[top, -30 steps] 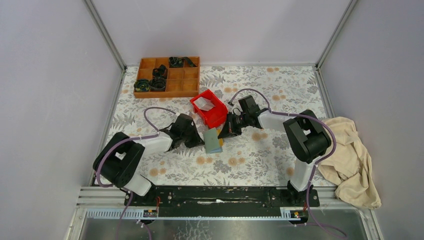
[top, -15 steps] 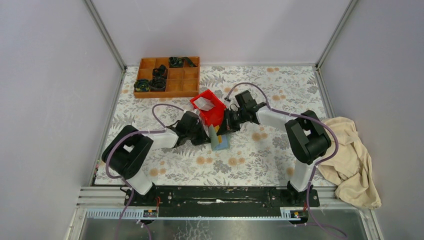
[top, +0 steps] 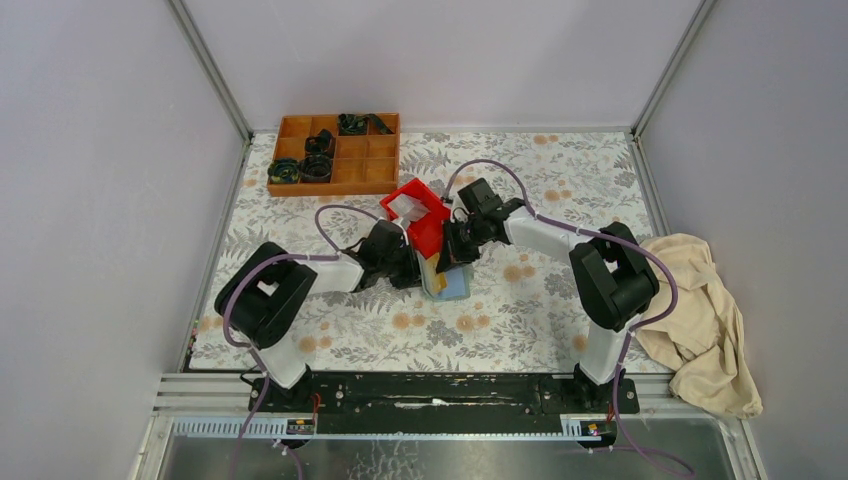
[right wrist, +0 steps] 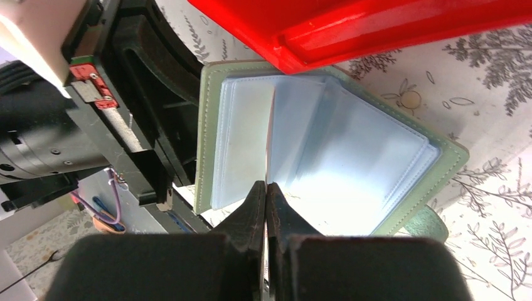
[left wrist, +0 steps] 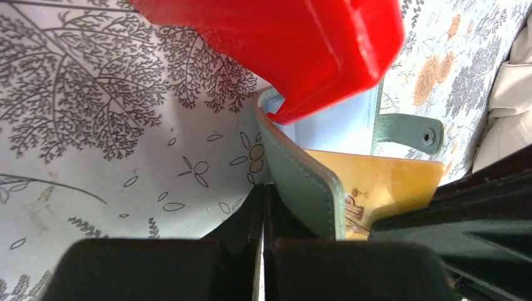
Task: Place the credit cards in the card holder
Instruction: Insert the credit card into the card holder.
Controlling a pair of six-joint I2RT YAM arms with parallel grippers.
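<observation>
A: Where is the card holder (right wrist: pixel 351 163)?

B: It lies open on the bench (left wrist: pixel 94 94), which has a grey leaf-and-flower print, right against the red bin (left wrist: pixel 282 44). The bin's glossy plastic edge hides the holder's far corner in the left wrist view. The holder's outside is sage green and leather-like, with a stitched rim. Inside are smooth, pale pockets that shine under the light. One leaf lies flat and the other stands nearly upright.

A: Any fastening on it?

B: A narrow green tab (left wrist: pixel 404 132) with a round metal snap sticks out beyond the flat leaf.

A: What is the right gripper (right wrist: pixel 266 200) doing?

B: Its jaws are pinched on the yellow-tan card (left wrist: pixel 389 182), a thin, stiff rectangle with a small brown print. The card stands on edge between the two leaves. From the right wrist it shows only as a fine line.

A: And the left gripper (left wrist: pixel 262 207)?

B: Its jaws are pressed together with nothing visible between them. The upright green leaf sits right against the side of one finger.
</observation>
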